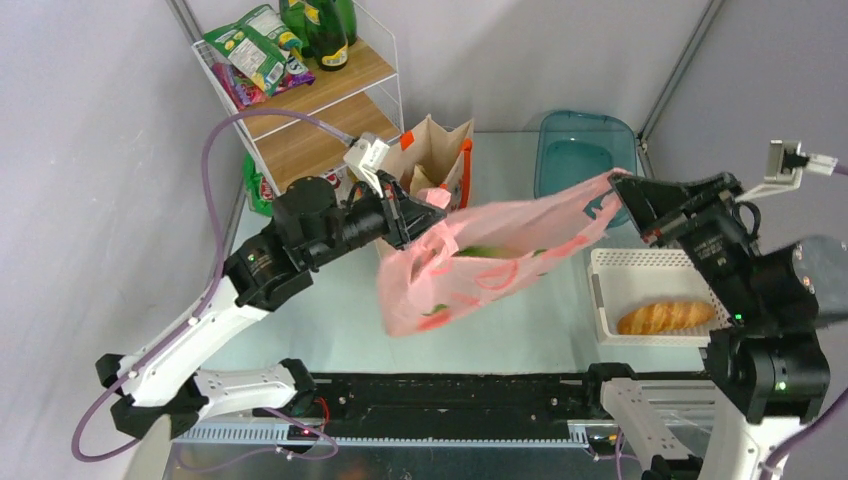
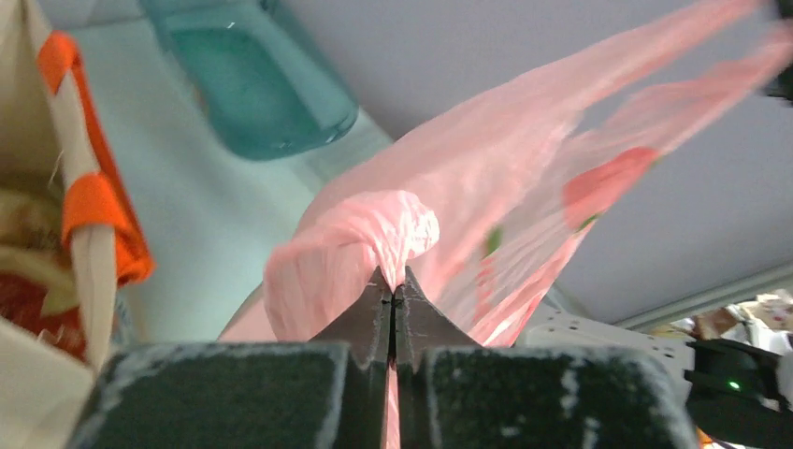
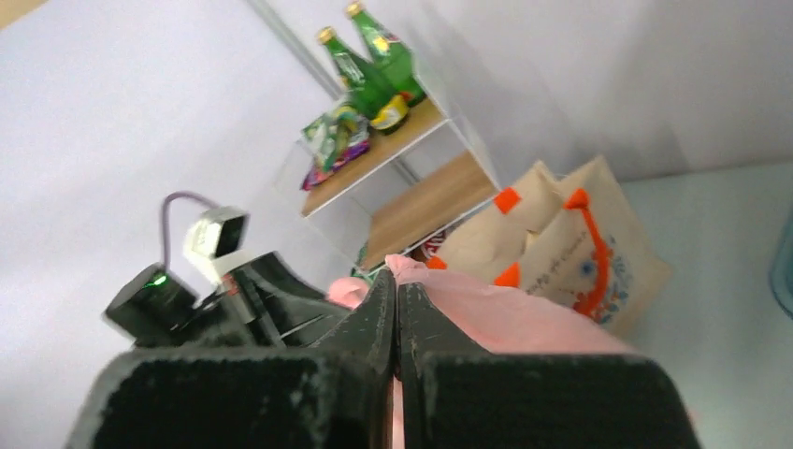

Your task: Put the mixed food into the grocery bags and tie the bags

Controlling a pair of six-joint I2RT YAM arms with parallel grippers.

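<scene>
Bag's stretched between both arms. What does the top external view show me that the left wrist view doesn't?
Only top external: a bread roll lying in the white basket, and the shelf with green bottles. Only left wrist: a close look at the left gripper, shut tight on the bunched handle of the pink bag. Both: the bag, the teal tray and the beige tote.

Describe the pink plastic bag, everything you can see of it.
The pink bag is thin, translucent, wrinkled plastic with darker red prints. It is held up and stretched between both arms. The left fingers are shut on one bunched, twisted handle, and the right fingers are shut on the opposite end. Its body sags between them, and a green shape shows through the plastic. Whether its lowest corner touches the table cannot be told.
</scene>
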